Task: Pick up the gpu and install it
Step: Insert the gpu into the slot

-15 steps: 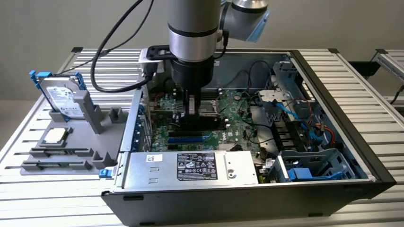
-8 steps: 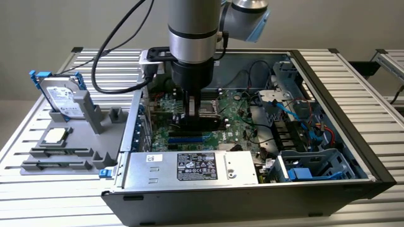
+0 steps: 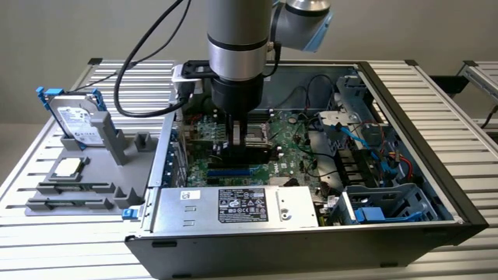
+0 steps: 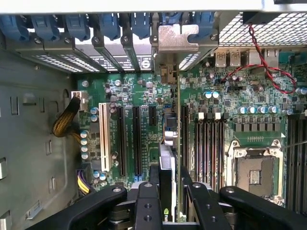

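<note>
My claw (image 4: 171, 191) is clamped on the gpu (image 4: 169, 153), holding it on edge above the motherboard (image 4: 225, 96) inside the open computer case (image 3: 420, 140), centre of the exterior view. Its silver bracket (image 4: 177, 38) is near the rear slot covers (image 4: 110, 40).

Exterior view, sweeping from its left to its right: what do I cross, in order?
hard drive standing in the grey fixture → gripper shut on the gpu inside the computer case → blue drive cage at the case's right end
</note>
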{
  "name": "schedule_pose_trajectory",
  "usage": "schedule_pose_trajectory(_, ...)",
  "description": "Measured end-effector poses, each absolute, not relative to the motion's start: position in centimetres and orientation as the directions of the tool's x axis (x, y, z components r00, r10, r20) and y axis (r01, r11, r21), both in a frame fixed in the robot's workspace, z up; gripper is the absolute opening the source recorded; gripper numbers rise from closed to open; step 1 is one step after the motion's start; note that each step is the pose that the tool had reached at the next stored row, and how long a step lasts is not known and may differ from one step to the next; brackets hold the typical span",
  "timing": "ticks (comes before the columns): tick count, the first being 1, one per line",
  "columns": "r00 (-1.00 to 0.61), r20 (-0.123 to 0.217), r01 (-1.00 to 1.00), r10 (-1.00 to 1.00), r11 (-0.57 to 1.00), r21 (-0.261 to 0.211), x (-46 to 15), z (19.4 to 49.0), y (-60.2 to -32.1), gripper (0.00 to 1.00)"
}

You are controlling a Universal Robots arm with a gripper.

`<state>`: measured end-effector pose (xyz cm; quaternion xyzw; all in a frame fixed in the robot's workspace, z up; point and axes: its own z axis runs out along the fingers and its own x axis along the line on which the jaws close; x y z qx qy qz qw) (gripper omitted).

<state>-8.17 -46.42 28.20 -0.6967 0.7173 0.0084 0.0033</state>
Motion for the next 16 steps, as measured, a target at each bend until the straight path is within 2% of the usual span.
schedule_pose_trajectory(16,-0.029,-0.008,-1.000,-1.000,0.029,-0.010,-8.81,27.67,-46.41,0.27)
